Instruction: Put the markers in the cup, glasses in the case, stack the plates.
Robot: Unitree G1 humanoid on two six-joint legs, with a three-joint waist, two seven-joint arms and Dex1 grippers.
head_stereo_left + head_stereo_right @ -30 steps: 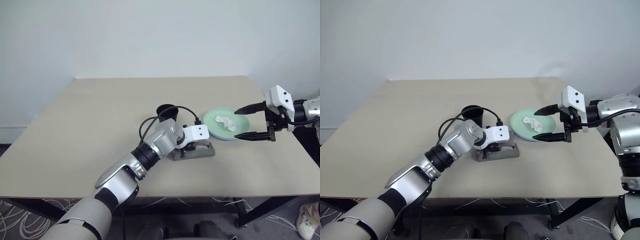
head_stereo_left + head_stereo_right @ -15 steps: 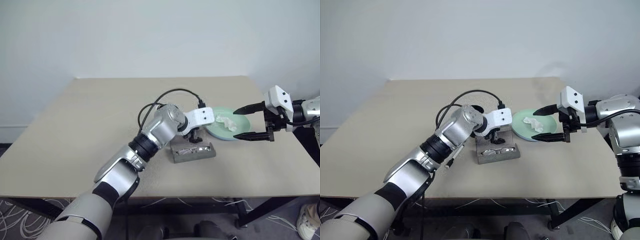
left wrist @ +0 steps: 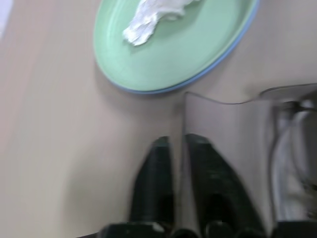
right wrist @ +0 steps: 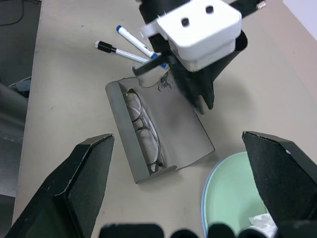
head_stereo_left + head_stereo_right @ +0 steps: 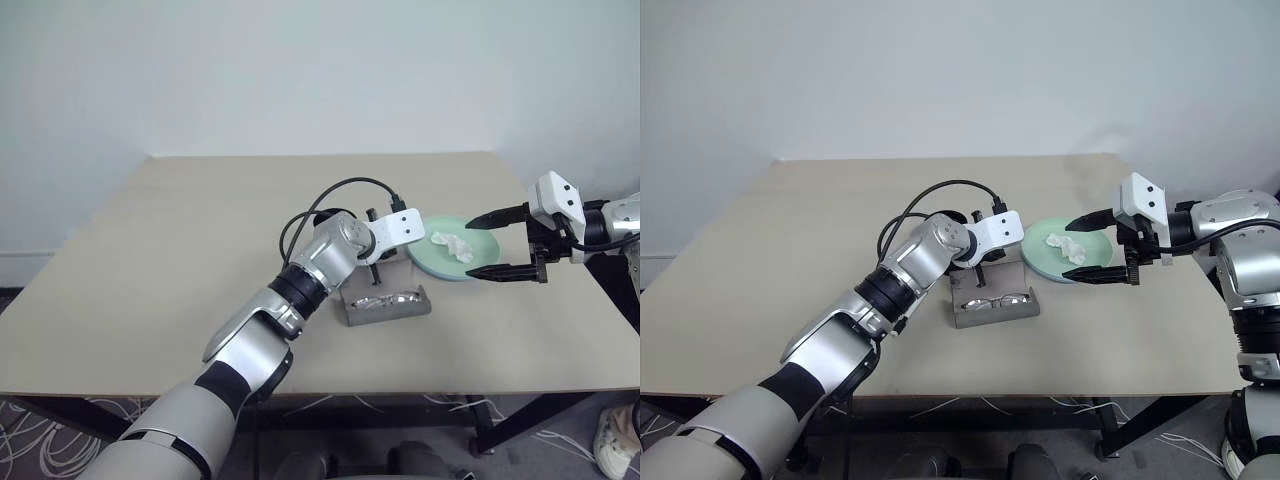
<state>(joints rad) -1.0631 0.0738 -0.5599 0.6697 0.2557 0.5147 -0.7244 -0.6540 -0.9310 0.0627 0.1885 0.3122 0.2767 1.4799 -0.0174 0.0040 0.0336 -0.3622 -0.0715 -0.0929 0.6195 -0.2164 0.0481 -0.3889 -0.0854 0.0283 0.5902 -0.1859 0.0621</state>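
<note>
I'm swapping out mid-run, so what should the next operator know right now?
Left hand: shut on the lid edge of the case.
Right hand: open, beside the plates.
Glasses lie in the open case.
Plates are stacked, green on blue, with a tissue on top.
Markers lie on the table past the case.
Left to do: close the lid, then put the markers away.

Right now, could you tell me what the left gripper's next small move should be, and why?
Probably swing the lid down over the case: the glasses already lie inside, and the left gripper looks shut on the lid's edge.
</note>
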